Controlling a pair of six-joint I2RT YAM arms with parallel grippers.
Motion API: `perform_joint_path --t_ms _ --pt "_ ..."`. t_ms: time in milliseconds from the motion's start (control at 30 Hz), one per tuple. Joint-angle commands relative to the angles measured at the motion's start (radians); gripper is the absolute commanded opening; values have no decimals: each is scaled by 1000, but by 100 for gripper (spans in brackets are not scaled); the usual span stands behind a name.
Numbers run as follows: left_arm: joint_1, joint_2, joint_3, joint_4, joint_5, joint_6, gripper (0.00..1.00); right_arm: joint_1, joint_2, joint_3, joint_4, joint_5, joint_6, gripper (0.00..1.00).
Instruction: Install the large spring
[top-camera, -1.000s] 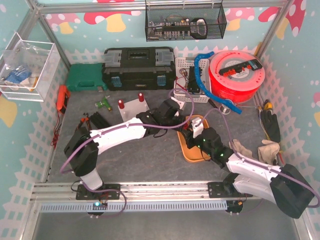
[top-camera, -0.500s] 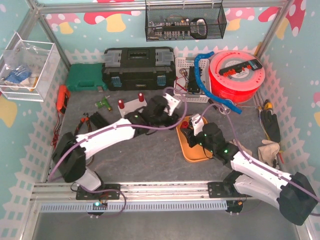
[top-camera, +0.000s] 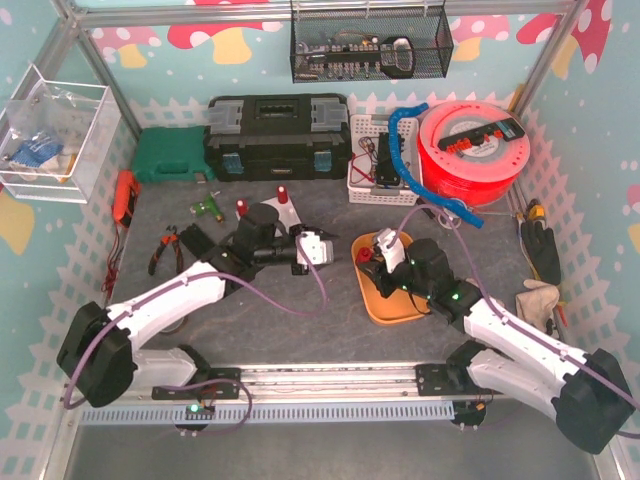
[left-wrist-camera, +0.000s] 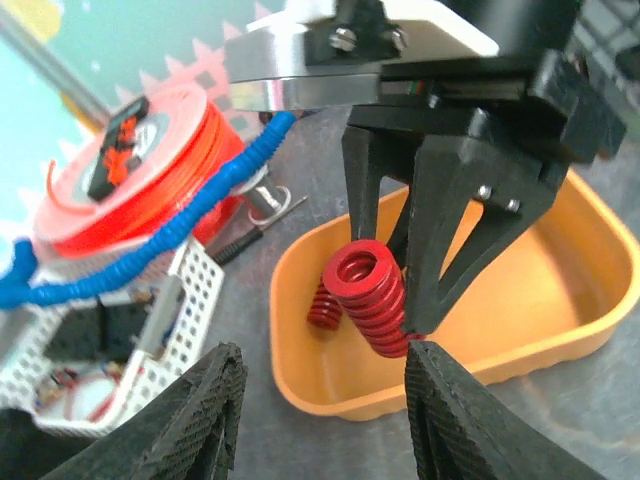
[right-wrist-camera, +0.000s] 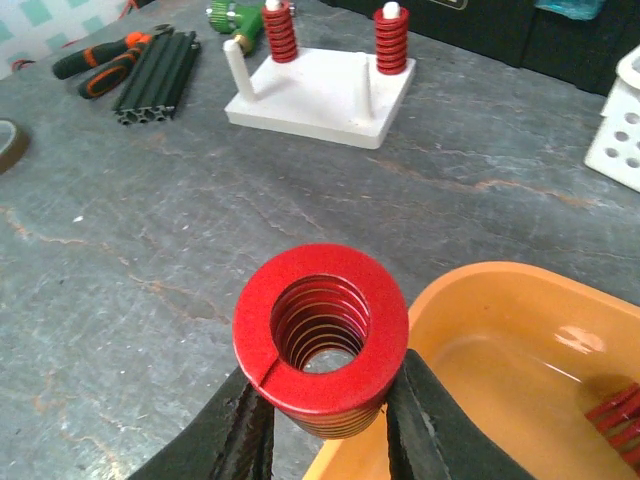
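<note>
Squarely, large spring (right-wrist-camera: 321, 345) sits pinched between right gripper (right-wrist-camera: 325, 395) jaws.

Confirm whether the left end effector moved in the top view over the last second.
Yes. The left end effector has pulled back to the left, from above the orange tray to a spot beside the tray's left edge.

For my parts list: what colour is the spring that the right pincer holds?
Red. The large spring shows best in the right wrist view.
</note>
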Motion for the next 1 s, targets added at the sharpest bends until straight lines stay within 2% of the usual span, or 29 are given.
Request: perform_joint_path --t_ms 0,100,167,567,700,833,967 --pt "11 32 15 5 95 371 49 -5 -26 27 1 -85 -44 0" --pt "8 83 54 -44 152 414 60 -5 -21 8 30 -79 -90 0" --pt "2 120 92 -101 153 440 63 -5 -15 -6 55 -91 -113 0" --pt "-50 278 250 -268 150 449 63 -4 -46 -84 186 -110 -161 0" --pt "-61 301 275 -276 147 419 63 -3 -55 -104 210 -2 -130 0" --pt "-59 292 313 -252 117 249 63 -4 -91 -179 280 156 -78 0" --pt "-70 265 329 -102 2 -181 62 -3 -112 -202 322 270 -56 0"
